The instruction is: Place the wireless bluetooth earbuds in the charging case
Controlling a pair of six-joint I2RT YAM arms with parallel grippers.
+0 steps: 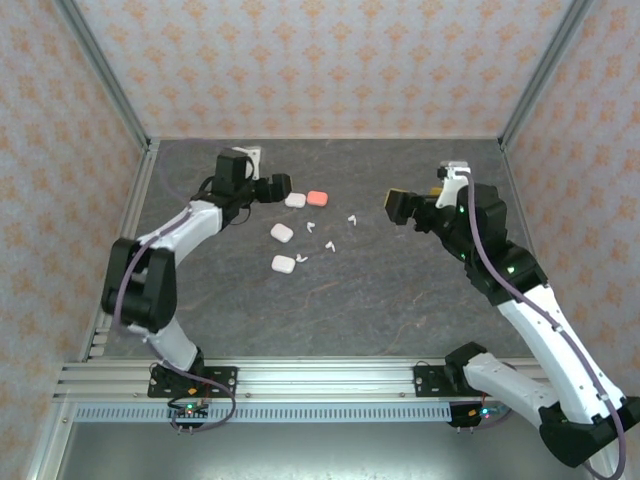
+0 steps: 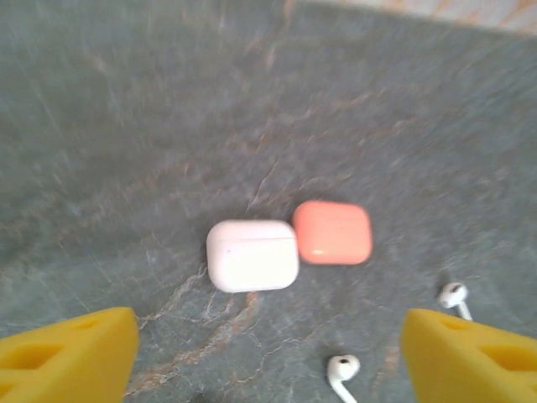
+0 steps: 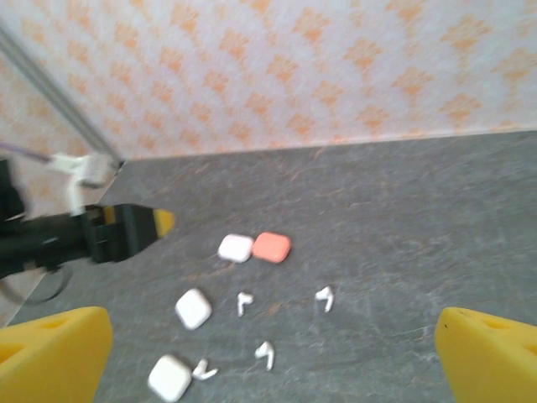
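Note:
Two charging cases lie side by side with lids shut: a white case [image 1: 295,200] [image 2: 252,255] [image 3: 236,248] and a coral-pink case [image 1: 317,198] [image 2: 332,232] [image 3: 271,247]. My left gripper [image 1: 277,187] [image 2: 268,363] [image 3: 138,228] stands open just left of the white case, nothing between its yellow fingertips [image 2: 71,354]. Several white earbuds lie loose on the table: one [image 1: 310,226] [image 2: 341,371] [image 3: 243,302] near those cases, another [image 1: 352,217] [image 2: 454,295] [image 3: 325,296] further right. My right gripper [image 1: 393,207] [image 3: 268,361] hangs open and empty, right of the earbuds.
Two more shut white cases [image 1: 281,233] [image 1: 283,264] lie nearer the arms, with an earbud [image 1: 301,259] [image 3: 204,369] beside the nearest and another [image 1: 329,245] [image 3: 267,353] to its right. Patterned walls and metal posts [image 1: 110,90] enclose the dark stone table [image 1: 400,290].

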